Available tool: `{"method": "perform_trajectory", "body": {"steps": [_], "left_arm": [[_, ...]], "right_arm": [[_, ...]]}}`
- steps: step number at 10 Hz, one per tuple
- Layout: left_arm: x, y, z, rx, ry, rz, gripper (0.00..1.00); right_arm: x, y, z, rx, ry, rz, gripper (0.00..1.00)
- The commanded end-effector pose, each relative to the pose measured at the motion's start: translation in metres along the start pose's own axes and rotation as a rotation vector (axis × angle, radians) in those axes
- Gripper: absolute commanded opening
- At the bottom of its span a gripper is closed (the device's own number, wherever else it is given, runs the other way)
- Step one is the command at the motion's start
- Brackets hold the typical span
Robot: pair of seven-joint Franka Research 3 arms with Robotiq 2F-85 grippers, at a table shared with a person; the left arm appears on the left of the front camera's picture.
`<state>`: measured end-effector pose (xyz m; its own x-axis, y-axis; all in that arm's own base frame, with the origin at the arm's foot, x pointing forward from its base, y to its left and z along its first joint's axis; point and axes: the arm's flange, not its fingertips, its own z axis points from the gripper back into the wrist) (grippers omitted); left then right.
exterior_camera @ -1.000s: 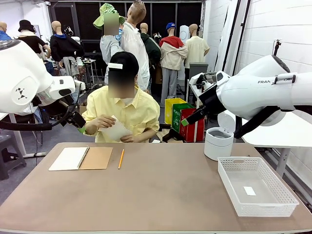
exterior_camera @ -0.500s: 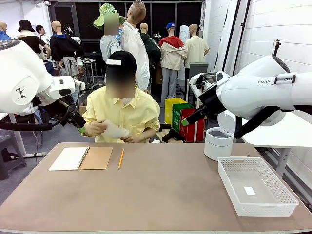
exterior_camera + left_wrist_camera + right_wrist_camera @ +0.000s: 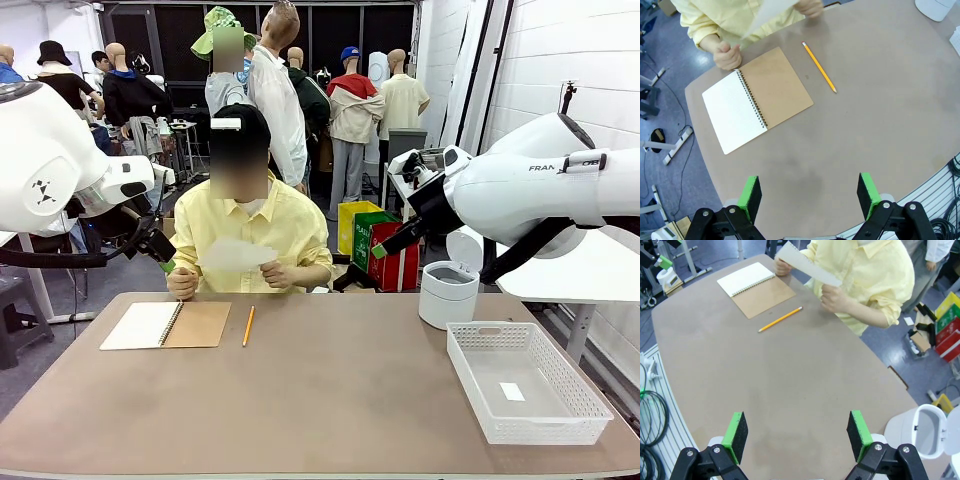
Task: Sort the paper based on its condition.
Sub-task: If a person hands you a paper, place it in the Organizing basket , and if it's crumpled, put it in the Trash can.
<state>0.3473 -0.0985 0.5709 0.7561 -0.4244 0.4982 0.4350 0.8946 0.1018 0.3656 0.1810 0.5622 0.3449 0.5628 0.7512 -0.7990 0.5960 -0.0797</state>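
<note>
A person across the table holds one white sheet of paper up in front of their chest with one hand. It also shows as the paper and the paper in the wrist views. Their other hand rests as a fist by the notebook. My left gripper hangs high at the left, and my left gripper is open and empty above the table. My right gripper hovers high at the right, and my right gripper is open and empty too.
An open spiral notebook and a yellow pencil lie at the far left of the brown table. A white mesh basket with a small label sits at the right, with a white bin, lid open, behind it.
The person has raised the sheet and now holds it flatter with one hand. Their other hand has dropped to the table beside the notebook. Both arms stayed still.
</note>
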Motion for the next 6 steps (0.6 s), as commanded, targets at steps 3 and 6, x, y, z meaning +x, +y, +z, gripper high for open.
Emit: {"method": "perform_trajectory", "body": {"steps": [3, 6], "left_arm": [[-0.0003, 0.0009, 0.0012, 0.006, -0.001, -0.003, 1.0], [-0.0003, 0.0009, 0.0012, 0.006, -0.001, -0.003, 1.0]], "right_arm": [[-0.0027, 0.0008, 0.0, 0.006, 0.001, -0.003, 1.0], [-0.0027, 0.0008, 0.0, 0.006, 0.001, -0.003, 1.0]]}}
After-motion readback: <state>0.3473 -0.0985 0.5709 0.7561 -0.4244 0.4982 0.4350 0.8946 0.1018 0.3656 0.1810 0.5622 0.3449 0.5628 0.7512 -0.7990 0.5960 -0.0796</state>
